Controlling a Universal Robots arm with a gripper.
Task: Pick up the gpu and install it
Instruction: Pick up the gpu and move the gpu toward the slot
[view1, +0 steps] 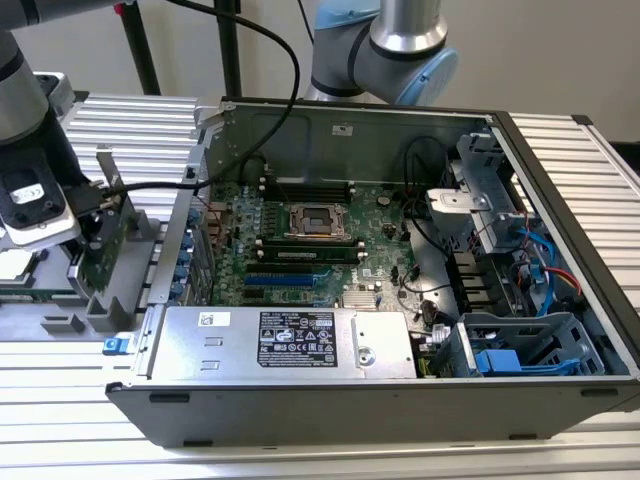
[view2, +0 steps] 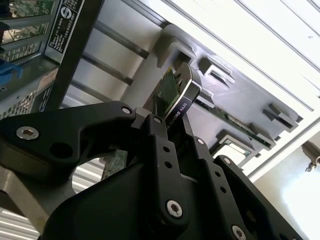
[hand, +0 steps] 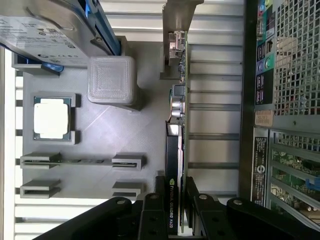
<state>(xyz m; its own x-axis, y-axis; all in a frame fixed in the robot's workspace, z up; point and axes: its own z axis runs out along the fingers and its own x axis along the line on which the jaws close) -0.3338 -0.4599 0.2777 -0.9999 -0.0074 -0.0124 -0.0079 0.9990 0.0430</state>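
The gpu (view1: 100, 250) stands on edge in a grey holder tray (view1: 120, 300) at the exterior view's left, outside the open computer case (view1: 560, 170). It is a thin green card (hand: 183, 100) with a black cooler (hand: 172, 150) on one face and a silver end bracket (hand: 172, 30). My gripper (hand: 175, 200) comes down over its top edge, one black finger on each face, shut on the card. In the second wrist view the fingers (view2: 160, 130) pinch the gpu (view2: 170, 92) at the cooler end. The card's lower edge still sits in the holder.
The holder tray (hand: 100, 145) also carries a CPU chip (hand: 50, 117), a memory stick (hand: 80, 161) and a hard drive (hand: 40, 32). Inside the case lie the green motherboard (view1: 300, 250), a silver power supply (view1: 290, 340) and drive cages (view1: 520, 350). A second arm (view1: 390, 40) stands behind the case.
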